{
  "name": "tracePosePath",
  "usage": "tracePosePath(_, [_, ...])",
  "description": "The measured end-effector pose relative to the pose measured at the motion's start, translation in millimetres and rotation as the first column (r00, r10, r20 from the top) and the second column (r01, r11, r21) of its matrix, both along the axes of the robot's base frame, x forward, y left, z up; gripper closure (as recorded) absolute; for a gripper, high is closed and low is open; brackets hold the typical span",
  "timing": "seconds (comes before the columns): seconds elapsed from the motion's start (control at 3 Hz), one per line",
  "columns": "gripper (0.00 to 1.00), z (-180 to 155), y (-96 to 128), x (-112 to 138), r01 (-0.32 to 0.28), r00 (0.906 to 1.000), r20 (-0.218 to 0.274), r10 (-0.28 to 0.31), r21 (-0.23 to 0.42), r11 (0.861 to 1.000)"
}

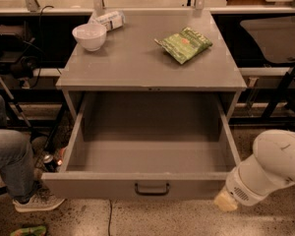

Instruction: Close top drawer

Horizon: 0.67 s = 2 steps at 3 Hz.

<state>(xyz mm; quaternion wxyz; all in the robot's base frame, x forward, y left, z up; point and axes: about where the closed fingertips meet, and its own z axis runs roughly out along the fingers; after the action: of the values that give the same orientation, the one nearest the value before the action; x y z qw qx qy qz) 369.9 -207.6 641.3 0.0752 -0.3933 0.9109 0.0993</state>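
The top drawer (150, 183) is a wide, deep grey drawer, pulled fully out of the grey cabinet (152, 58) and empty inside. Its flat front faces me at the bottom of the camera view, with a small black handle (152, 189) in the centre. The lower drawers are hidden beneath it. My white arm (270, 168) comes in from the lower right. The gripper (225, 201) shows only as a yellowish tip just beside the right end of the drawer front, low near the floor.
On the cabinet top stand a white bowl (89, 36), a white packet (109, 19) behind it and a green snack bag (184, 44). A seated person's leg and shoe (19, 173) are at the left. A can (49, 161) lies by the drawer's left side. A dark table (280, 36) stands at the right.
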Motion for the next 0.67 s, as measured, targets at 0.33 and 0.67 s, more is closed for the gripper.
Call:
tracePosePath(0.33, [1.00,-0.7,3.1,13.1,0.019,0.9991,0.038,-0.019,0.002,1.000])
tracePosePath(0.67, [1.00,-0.5,3.5,17.9,0.020,0.9984,0.053,-0.020,0.003,1.000])
